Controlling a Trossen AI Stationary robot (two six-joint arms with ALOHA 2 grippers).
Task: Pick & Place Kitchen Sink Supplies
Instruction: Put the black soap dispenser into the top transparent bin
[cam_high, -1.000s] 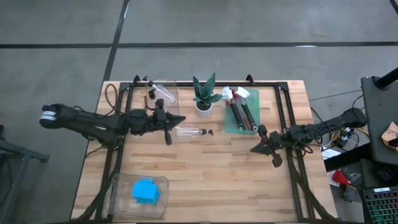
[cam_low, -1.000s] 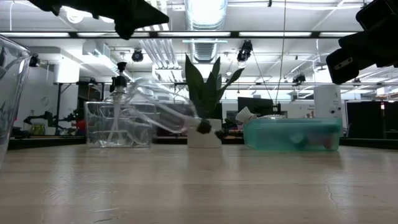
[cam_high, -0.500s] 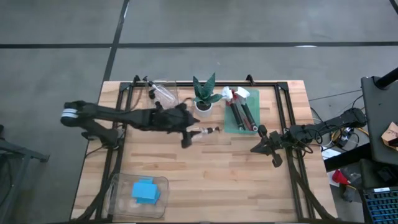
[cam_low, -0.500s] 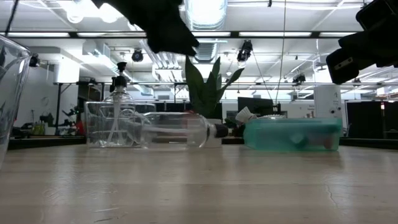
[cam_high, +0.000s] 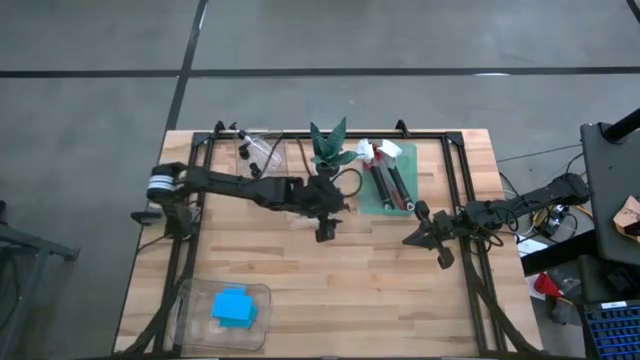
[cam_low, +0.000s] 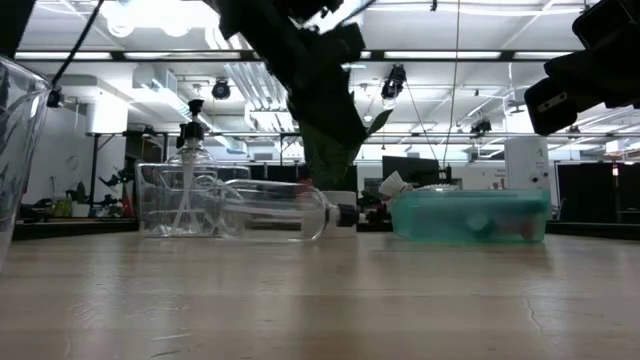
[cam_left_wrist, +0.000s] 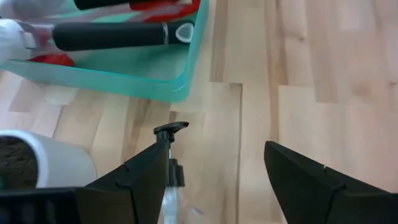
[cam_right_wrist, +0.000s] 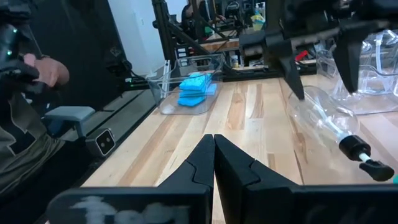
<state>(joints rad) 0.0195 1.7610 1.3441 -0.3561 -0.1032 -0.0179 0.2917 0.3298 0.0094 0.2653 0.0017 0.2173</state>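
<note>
Your left gripper (cam_high: 325, 225) hangs above mid-table, just in front of the potted plant (cam_high: 328, 152), with its jaws spread wide. The clear bottle (cam_low: 285, 210) lies on its side on the wood beneath that gripper. In the left wrist view its black cap (cam_left_wrist: 171, 129) shows just beside the inner edge of one finger (cam_left_wrist: 134, 180), not centred in the gap, and nothing grips it. In the right wrist view the left arm's fingers straddle the bottle's body from above (whether they touch it cannot be told).

Your right gripper (cam_high: 440, 252) waits near the table's right edge, well apart from the bottle, fingers pressed together and holding nothing.

The teal tray (cam_high: 368, 205) beside the plant holds the brushes (cam_high: 390, 180). A clear tray (cam_high: 190, 325) at the near left corner holds the blue sponges (cam_high: 233, 306). A second clear container (cam_low: 170, 200) stands at the far left.
</note>
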